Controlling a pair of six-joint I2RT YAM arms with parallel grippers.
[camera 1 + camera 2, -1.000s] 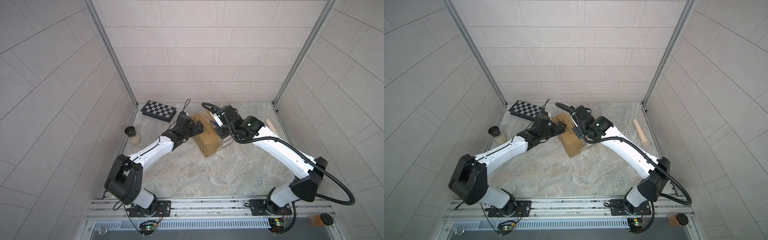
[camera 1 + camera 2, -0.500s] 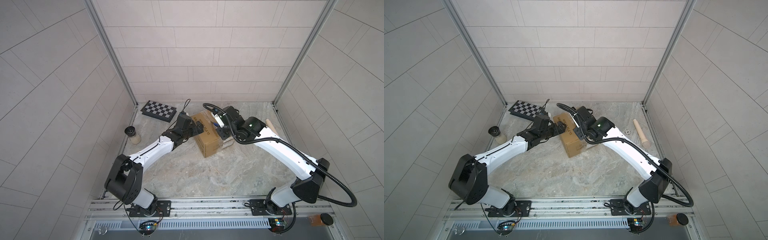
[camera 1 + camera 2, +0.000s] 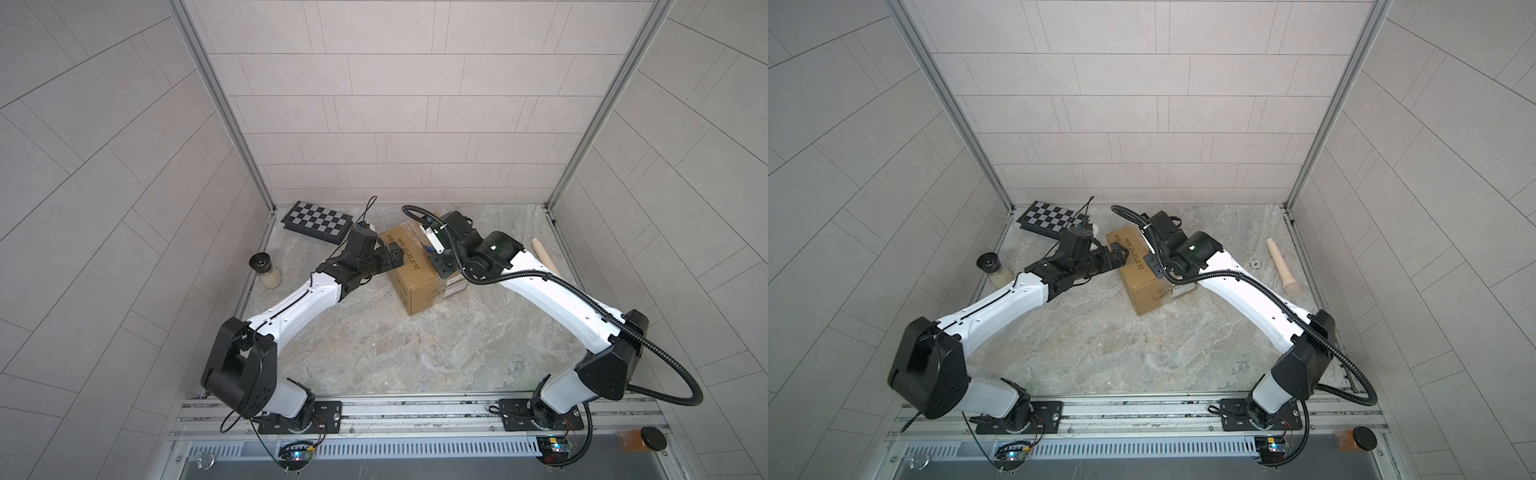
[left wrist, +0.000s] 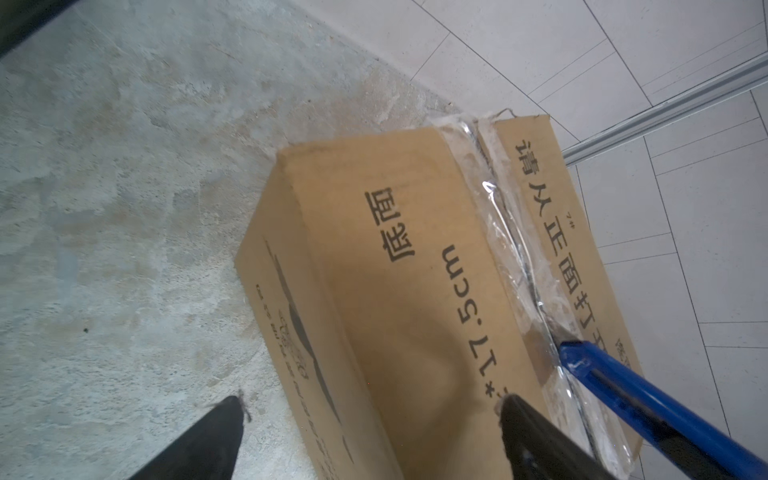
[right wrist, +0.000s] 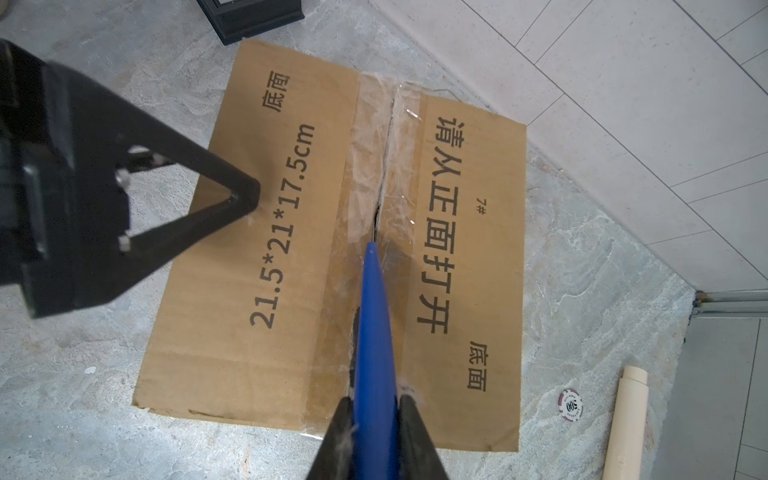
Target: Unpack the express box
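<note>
One box (image 3: 413, 286), far-middle of floor: stiff cardboard, likely light, tape slick. Right gripper (image 5: 376, 401) clenched on blue cutter (image 5: 374, 324) in taped seam; left gripper (image 4: 369, 399) spread wide, straddling left top edge. Grip flap edges.

A folded black-and-white checkered board (image 3: 318, 221) lies at the back left of the marble-patterned tabletop (image 3: 374, 353), a black-lidded jar (image 3: 266, 271) of pale contents sits by the left wall, and a pale wooden stick (image 3: 1282, 266) lies at right, a poker chip (image 5: 570, 404) just beside it.
</note>
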